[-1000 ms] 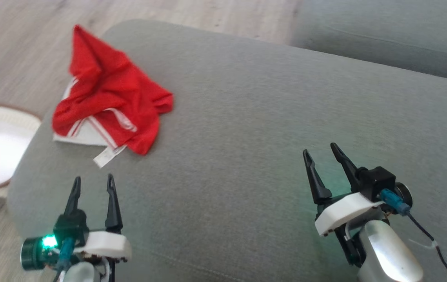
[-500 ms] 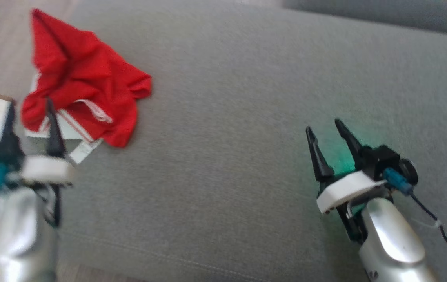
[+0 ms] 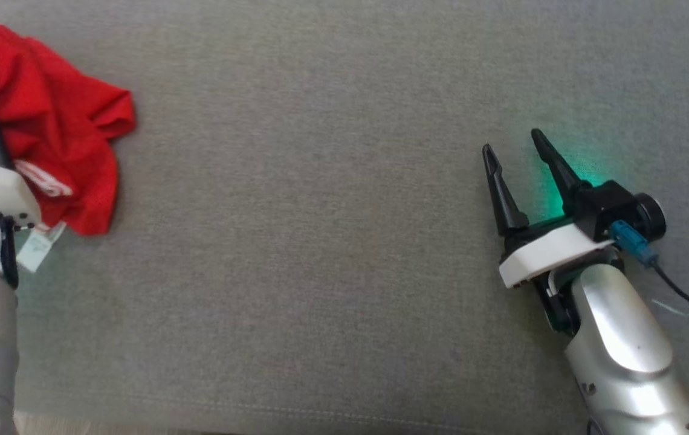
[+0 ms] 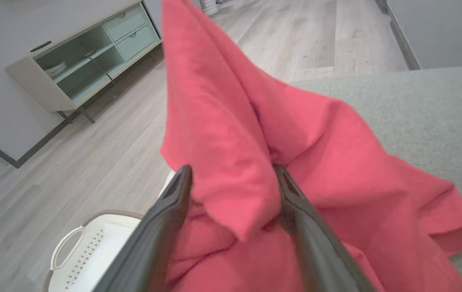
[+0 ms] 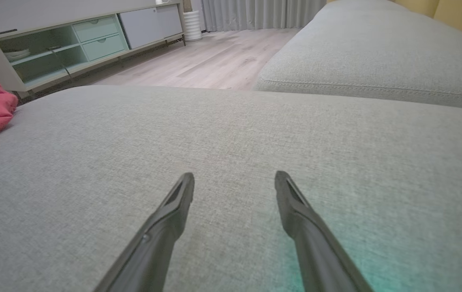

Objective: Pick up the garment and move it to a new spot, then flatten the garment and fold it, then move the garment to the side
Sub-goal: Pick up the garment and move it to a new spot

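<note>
Currently, the crumpled red fabric garment point(image 3: 48, 121) with white striping lies at the left end of the grey woven sofa cushion point(image 3: 320, 241), close to that cushion's edge. The left gripper point(image 4: 233, 170) is at the garment. Its jaws stand apart, one finger on each side of a raised fold of the red cloth, not yet clamped on it. In the left wrist view the fold's ridge runs away from the jaws, roughly in line with the fingers, so a closing stroke would act across the ridge. On this evidence, the left arm is the one placed for the pick-up. The right gripper point(image 3: 512, 142) hovers over bare cushion, jaws apart and holding nothing. It is well apart from the garment, which lies to its left.
</note>
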`<state>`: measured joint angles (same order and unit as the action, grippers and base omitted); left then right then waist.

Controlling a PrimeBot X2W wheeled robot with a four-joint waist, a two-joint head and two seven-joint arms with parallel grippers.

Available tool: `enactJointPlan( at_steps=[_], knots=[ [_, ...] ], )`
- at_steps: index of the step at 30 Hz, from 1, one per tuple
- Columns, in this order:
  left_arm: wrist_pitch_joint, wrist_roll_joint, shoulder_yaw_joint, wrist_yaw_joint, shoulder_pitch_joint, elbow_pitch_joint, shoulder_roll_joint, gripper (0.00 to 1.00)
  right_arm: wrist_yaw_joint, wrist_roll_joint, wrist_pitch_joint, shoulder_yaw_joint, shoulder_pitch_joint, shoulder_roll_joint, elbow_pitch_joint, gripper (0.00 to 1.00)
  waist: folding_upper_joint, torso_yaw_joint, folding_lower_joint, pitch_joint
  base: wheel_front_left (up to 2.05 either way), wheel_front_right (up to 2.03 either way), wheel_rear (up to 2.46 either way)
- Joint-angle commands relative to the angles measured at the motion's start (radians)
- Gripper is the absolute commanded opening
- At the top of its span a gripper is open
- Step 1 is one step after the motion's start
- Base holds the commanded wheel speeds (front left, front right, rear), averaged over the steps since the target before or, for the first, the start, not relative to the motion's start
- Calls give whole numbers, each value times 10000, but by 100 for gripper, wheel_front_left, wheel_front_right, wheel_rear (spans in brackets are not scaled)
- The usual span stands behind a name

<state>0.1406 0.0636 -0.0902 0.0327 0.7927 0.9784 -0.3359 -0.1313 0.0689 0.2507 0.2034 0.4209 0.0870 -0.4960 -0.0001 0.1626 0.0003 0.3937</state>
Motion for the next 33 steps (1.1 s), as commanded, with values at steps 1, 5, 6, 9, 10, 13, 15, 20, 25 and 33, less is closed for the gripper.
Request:
enactJointPlan(
  at_steps=[1,5,6,9,10,13,15,20,25,33],
  knots=[
    [87,37,-265,-141,347,-71,-755,65,6,-24,111,189,160,-58,319,100,1,-174,-3,155,0,0,0],
    [799,-119,-85,-272,724,-135,-878,0,6,77,111,91,105,-121,341,100,1,-246,-3,-31,0,0,0],
    [936,-255,68,-265,865,-268,-915,0,6,112,111,63,69,-142,334,100,1,-266,-3,-130,0,0,0],
    [1160,-488,466,-107,1438,-1014,-833,0,6,215,111,-10,-69,-213,315,100,1,-351,-3,-536,0,0,0],
    [1184,-561,629,-14,1631,-1350,-756,0,6,260,111,-48,-125,-239,313,100,1,-399,-3,-694,0,0,0],
    [1204,-716,1186,266,2006,-2686,-337,0,6,370,111,-133,-334,-306,289,100,1,-644,-3,-1217,0,0,0],
    [1206,-626,1482,417,2056,-3550,108,0,6,432,111,-139,-474,-334,285,100,1,-883,-3,-1532,0,0,0],
    [1209,-21,2160,703,1514,-4672,1524,0,6,752,111,-50,-809,-361,332,100,1,-1704,-3,-2210,0,0,0],
    [1209,517,2620,778,572,-5042,2476,0,6,1020,111,50,-996,-364,404,100,1,-2406,-3,-2499,0,0,0],
    [1210,1946,4112,341,-1823,-4610,2850,100,6,1156,111,379,-1198,-366,283,100,1,-3352,-3,-2654,0,0,0]
  ],
)
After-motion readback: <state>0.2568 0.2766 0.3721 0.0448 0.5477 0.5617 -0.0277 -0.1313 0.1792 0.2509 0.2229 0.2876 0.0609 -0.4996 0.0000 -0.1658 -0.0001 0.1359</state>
